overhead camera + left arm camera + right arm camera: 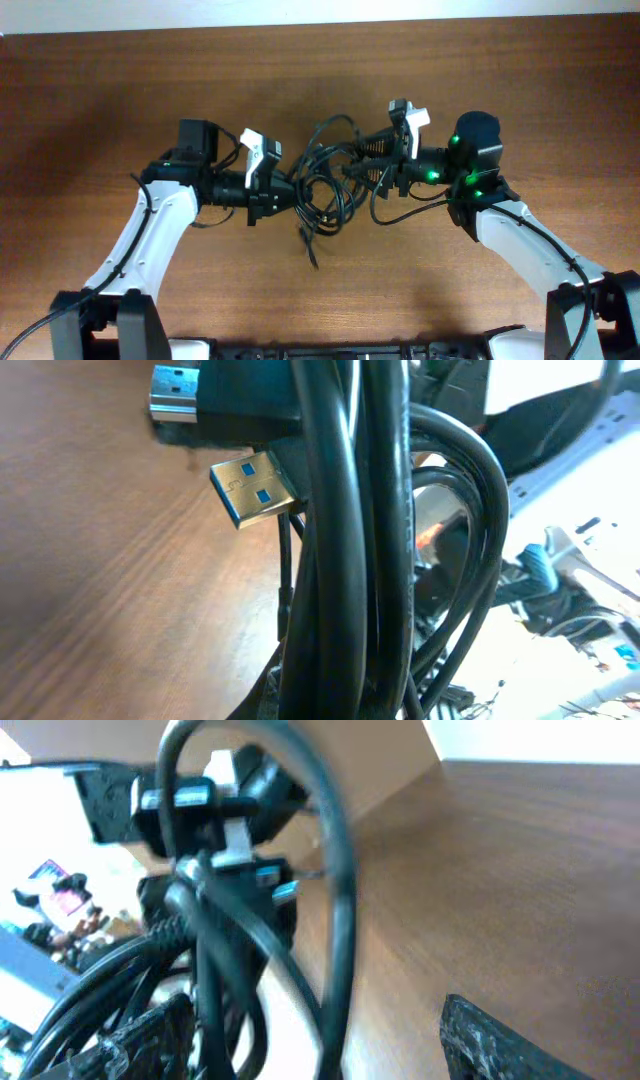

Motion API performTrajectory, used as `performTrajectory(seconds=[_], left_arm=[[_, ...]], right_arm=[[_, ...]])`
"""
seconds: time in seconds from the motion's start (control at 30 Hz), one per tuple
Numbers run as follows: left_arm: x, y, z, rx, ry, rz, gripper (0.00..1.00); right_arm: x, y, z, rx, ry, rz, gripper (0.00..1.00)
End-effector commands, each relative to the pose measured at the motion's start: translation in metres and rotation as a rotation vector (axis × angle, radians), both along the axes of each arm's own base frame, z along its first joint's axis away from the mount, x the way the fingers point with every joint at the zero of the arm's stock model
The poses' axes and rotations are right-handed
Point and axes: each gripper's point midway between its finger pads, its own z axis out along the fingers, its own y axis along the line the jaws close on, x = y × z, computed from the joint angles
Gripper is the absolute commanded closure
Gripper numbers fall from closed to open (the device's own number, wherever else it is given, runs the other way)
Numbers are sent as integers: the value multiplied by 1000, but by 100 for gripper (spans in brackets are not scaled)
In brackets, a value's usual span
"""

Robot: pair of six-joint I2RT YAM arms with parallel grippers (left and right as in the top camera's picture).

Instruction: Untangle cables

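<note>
The black cables (325, 185) form one tangled bundle of loops at mid-table, between my two grippers. My left gripper (285, 192) is at the bundle's left side, shut on several strands. In the left wrist view the cables (350, 560) fill the frame and hide the fingers. A blue-tongued USB plug (250, 488) and a second metal plug (175, 395) stick out to the left. My right gripper (358, 168) is at the bundle's right side. In the right wrist view its fingers (320, 1040) are wide apart, with cable loops (335, 900) passing between them.
The wooden table (120, 90) lies all around the bundle. One cable end (308, 245) trails toward the front edge. A loop (400, 212) hangs below the right gripper. Both white arms (150, 235) reach in from the front corners.
</note>
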Motion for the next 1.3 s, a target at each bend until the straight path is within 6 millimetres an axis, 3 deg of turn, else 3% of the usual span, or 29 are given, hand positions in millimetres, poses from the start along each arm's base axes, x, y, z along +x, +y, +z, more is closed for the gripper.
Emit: performTrajectory(seconds=[0.0, 0.1, 0.2, 0.33, 0.37, 0.4, 0.57, 0.67, 0.8, 0.97, 1.1, 1.13, 1.17, 1.2, 1.27], left_arm=[[-10, -6, 11, -64, -28, -45, 100], [-13, -7, 5, -32, -18, -48, 100], [-14, -6, -2, 7, -7, -44, 100], [-14, -6, -2, 9, -3, -43, 100], [-14, -5, -6, 32, -2, -39, 100], [-13, -4, -10, 57, 2, -35, 100], [-21, 4, -30, 179, 74, -22, 100], [-28, 6, -34, 207, 127, -24, 100], [-31, 4, -27, 162, 148, -29, 100], [-25, 12, -29, 173, 154, 5, 100], [-10, 39, -42, 249, 220, 119, 100], [-5, 48, -43, 251, 247, 161, 100], [-1, 55, -40, 230, 261, 194, 100], [1, 57, -39, 223, 262, 203, 100], [1, 59, -42, 246, 186, 182, 100]], right_arm=[[8, -1, 3, 8, 17, -42, 26], [7, -1, 3, 16, 48, -36, 30], [3, 0, 7, 26, 46, -14, 41], [-6, 2, 8, 33, 56, 37, 77], [-8, 2, 8, 35, 56, 49, 94], [-8, 2, 8, 35, 56, 52, 96], [9, -11, 7, 30, 56, -40, 96], [44, -40, -2, 6, 82, -245, 96], [79, -84, -35, -84, 181, -521, 96], [90, -119, -69, -206, 257, -695, 96], [95, -151, -97, -315, 335, -876, 96], [94, -152, -99, -320, 346, -876, 86], [92, -149, -99, -317, 352, -860, 65], [91, -145, -98, -308, 354, -838, 52], [74, -114, -85, -224, 360, -640, 21]])
